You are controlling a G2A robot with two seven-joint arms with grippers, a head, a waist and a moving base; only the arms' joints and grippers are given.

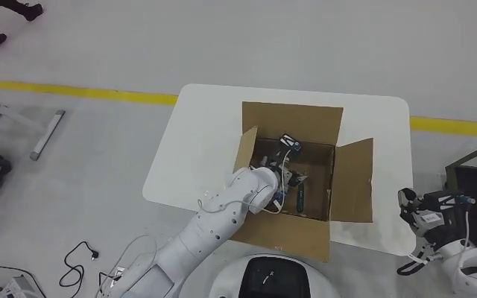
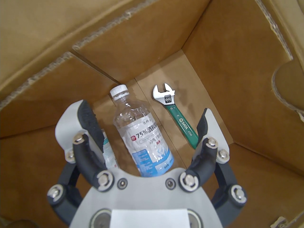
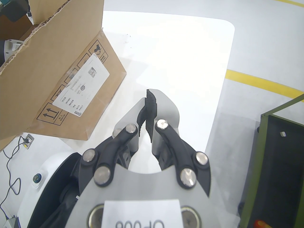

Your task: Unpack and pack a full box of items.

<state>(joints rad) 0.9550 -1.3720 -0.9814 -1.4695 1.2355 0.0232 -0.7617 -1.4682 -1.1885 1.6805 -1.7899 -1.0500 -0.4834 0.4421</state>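
Cardboard box (image 1: 292,119) stands open on the white counter (image 1: 201,149), its 4 flaps folded outward. On its floor a clear plastic bottle (image 2: 144,136) with a white cap and a blue-and-white label lies on its side. Just beside it, not touching, lies an adjustable wrench (image 2: 175,115) with a green handle and a bright steel head. At the bottle's other side is a small white packet (image 2: 108,150), partly hidden behind a finger; what it is cannot be told.

The left pincer (image 2: 145,109) hangs inside the box above the bottle, its 2 fingers spread wide and holding nothing. Seen from the wrist, the bottle lies lengthwise in the gap between them, lower down, and the black pads are clear of it. The end of the wrench's handle passes behind 1 finger. The left arm (image 1: 223,216) comes in over the near wall of the box, with the wrist bent down into it.

The right pincer (image 3: 147,112) is outside the box, over the counter's near edge, beside the box's outer wall that bears a white label (image 3: 80,85). Its 2 pads are drawn almost together, with only a thin slit between them, and grip nothing.

Beyond the counter, a yellow line (image 1: 89,93) crosses the grey floor, a green cabinet (image 3: 280,155) stands to the right, and a black cable (image 1: 74,261) lies loose.
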